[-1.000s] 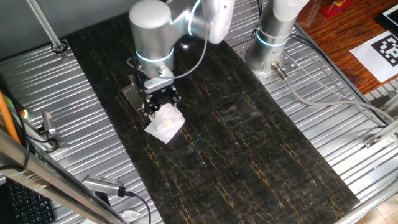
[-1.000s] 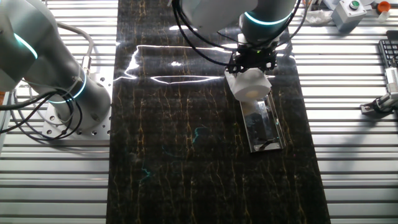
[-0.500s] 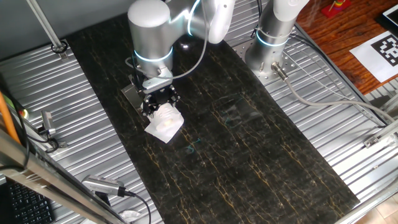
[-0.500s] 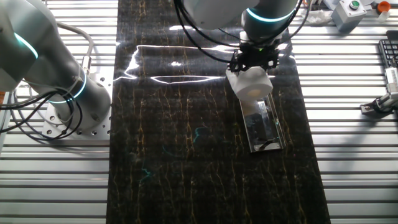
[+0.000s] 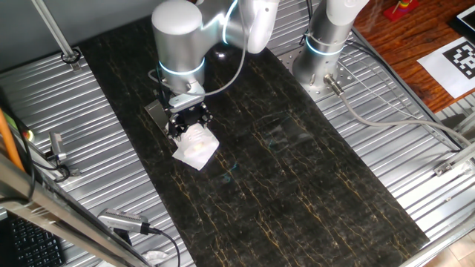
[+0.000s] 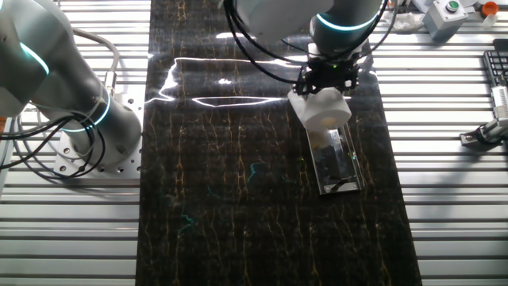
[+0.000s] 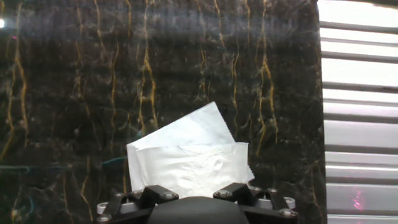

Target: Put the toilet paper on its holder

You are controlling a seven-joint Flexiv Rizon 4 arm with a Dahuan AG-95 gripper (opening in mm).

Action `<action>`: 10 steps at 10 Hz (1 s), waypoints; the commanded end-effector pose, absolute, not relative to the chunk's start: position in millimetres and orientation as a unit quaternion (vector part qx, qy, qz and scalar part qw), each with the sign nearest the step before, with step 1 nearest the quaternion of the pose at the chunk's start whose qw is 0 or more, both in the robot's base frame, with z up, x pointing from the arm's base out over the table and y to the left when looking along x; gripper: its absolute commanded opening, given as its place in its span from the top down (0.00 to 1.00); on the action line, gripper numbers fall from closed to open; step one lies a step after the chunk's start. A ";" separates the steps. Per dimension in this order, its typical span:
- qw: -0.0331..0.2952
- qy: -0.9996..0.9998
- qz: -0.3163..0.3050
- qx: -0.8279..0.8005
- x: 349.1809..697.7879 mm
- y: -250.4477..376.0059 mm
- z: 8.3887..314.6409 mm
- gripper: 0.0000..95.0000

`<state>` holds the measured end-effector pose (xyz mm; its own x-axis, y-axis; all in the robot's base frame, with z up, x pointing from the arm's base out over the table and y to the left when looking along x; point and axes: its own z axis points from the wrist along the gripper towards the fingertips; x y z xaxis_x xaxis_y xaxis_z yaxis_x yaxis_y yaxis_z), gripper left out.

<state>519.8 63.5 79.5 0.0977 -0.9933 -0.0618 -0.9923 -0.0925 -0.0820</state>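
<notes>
The toilet paper (image 5: 197, 143) is a white roll with a loose sheet hanging from it. My gripper (image 5: 187, 123) is shut on it and holds it over the near end of the holder. The other fixed view shows the roll (image 6: 321, 108) under the gripper (image 6: 326, 80), at the far end of the shiny grey holder plate (image 6: 337, 163). In the first fixed view only a corner of the holder (image 5: 154, 113) shows behind the gripper. The peg is hidden. In the hand view the roll (image 7: 186, 165) fills the space between the fingers (image 7: 155, 193).
The holder lies on a dark marbled mat (image 5: 282, 163) flanked by ribbed metal table (image 5: 67, 111). A second robot arm's base (image 6: 87, 119) stands at the mat's left edge in the other fixed view. Cables (image 5: 386, 119) lie at the right.
My gripper, with the roll in it, has shifted slightly along the holder: left in one fixed view, right in the other. Nothing else moved.
</notes>
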 end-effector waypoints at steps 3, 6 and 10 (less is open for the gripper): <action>0.053 0.662 -0.008 -0.747 519.0 52.8 80.5 1.00; 0.054 0.649 -0.010 -0.758 517.8 40.8 82.7 1.00; 0.059 0.634 -0.013 -0.771 514.6 22.1 84.5 1.00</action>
